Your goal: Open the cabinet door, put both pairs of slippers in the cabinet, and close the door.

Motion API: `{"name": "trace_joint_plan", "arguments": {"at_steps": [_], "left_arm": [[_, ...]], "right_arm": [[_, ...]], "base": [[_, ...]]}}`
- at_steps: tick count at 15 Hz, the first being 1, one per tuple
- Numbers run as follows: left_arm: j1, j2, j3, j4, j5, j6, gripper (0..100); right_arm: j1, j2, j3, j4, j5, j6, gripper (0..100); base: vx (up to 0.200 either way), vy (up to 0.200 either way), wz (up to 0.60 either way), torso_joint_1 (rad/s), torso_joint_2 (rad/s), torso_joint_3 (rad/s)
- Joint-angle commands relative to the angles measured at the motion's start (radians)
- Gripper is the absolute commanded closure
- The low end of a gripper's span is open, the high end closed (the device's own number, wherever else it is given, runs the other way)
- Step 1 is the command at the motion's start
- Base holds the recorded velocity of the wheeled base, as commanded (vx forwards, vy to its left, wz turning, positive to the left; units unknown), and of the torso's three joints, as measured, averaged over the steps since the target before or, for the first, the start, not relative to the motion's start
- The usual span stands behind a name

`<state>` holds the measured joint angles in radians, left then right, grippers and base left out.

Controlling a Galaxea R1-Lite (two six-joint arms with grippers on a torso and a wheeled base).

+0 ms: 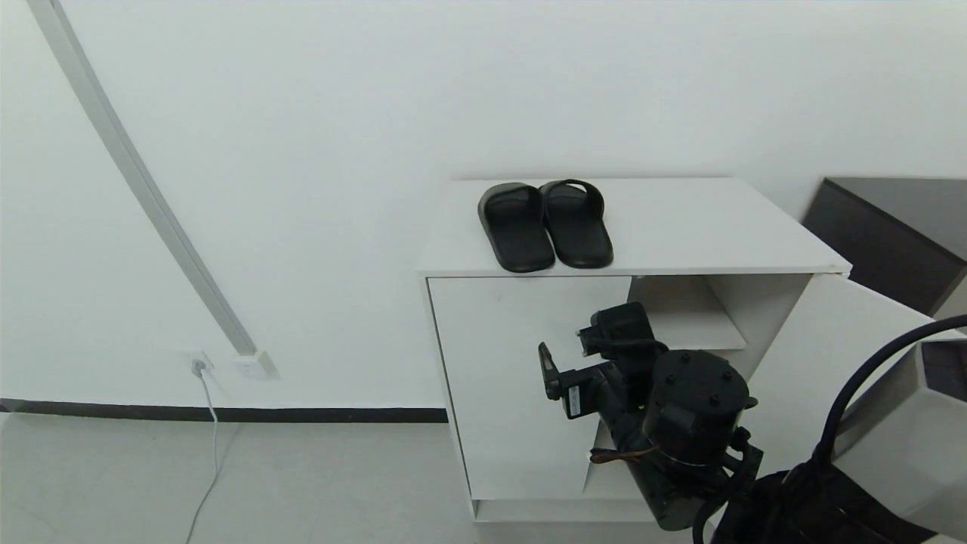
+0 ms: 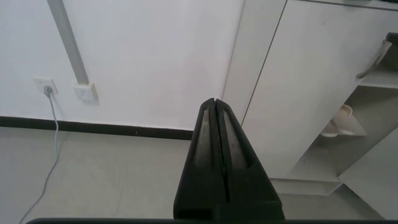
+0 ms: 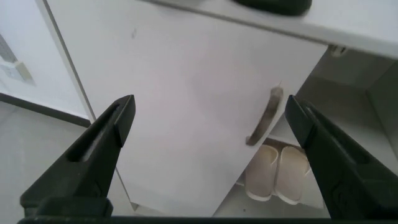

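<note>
Fingers apart, my right gripper (image 3: 209, 106) faces the cabinet (image 1: 680, 227)'s closed left door (image 1: 498, 363), black slippers (image 1: 545, 224) on top, white slippers (image 3: 277, 171) inside. My left gripper (image 2: 214, 112) has its fingers together.

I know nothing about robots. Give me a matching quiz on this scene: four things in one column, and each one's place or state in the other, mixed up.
Things:
1. black slippers
2. pale slippers
3. left gripper
4. right gripper

Place or state:
A. open
B. inside the cabinet, on a shelf
C. shut
D. on top of the cabinet

Pairs: 1-D, 2-B, 3-C, 4-A.
</note>
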<state>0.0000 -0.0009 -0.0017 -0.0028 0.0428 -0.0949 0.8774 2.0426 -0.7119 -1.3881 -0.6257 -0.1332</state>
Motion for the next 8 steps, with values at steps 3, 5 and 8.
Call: {"name": "trace_joint_plan", "arguments": {"at_steps": [3, 5, 8], "left_arm": [[0.000, 0.001, 0.000, 0.000, 0.000, 0.000, 100], [0.000, 0.001, 0.000, 0.000, 0.000, 0.000, 100], [0.000, 0.001, 0.000, 0.000, 0.000, 0.000, 100]], "right_arm": [[0.000, -0.002, 0.009, -0.003, 0.000, 0.000, 0], [0.000, -0.001, 0.009, -0.011, 0.000, 0.000, 0], [0.000, 0.001, 0.009, -0.011, 0.000, 0.000, 0]], "base": [[0.000, 0.000, 0.00, 0.230, -0.55, -0.321], [0.000, 0.000, 0.00, 0.246, -0.57, -0.327], [0.000, 0.000, 0.00, 0.269, -0.61, -0.342]]}}
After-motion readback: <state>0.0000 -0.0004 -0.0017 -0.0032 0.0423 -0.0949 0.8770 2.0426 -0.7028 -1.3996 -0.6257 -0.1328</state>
